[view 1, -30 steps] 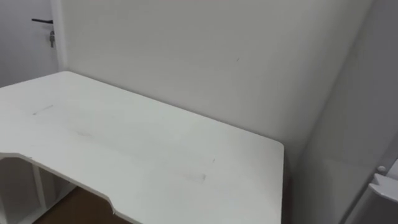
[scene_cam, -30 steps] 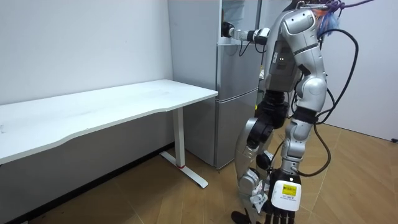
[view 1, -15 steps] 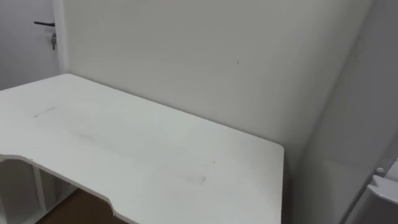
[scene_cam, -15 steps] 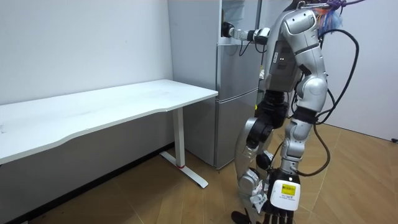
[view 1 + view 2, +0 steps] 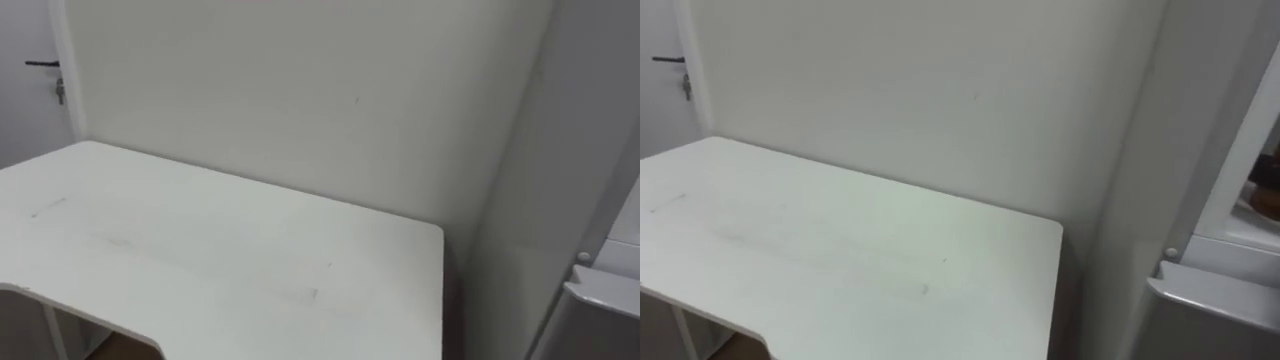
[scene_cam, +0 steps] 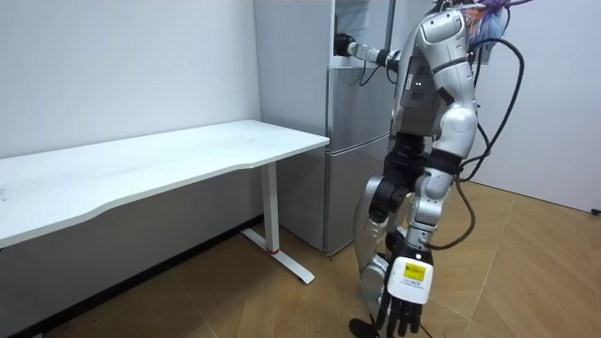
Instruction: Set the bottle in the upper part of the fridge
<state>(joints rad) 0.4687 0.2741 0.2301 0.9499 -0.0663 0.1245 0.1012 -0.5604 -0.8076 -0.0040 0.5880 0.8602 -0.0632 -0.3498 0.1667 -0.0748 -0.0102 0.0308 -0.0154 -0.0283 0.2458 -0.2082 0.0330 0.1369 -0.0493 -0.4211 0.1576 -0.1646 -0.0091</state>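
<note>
I stand in front of a tall grey fridge, close to its right of the white table. My right arm stretches forward at about shoulder height, and my right hand is at the edge of the fridge's upper compartment. From here I cannot make out whether that hand holds anything. A small brownish shape shows inside the upper compartment at the far right of the right eye view; I cannot tell whether it is the bottle. My left hand hangs low beside my legs, fingers straight and empty.
The white table runs along the wall on my left, its end nearly touching the fridge's grey side. The top edge of the lower fridge door juts out at the lower right. Wooden floor lies open behind me.
My head has turned a little to the right, so more of the fridge shows. In the room view my body has straightened and the hanging left arm has swung slightly left. The right hand stays at the fridge.
</note>
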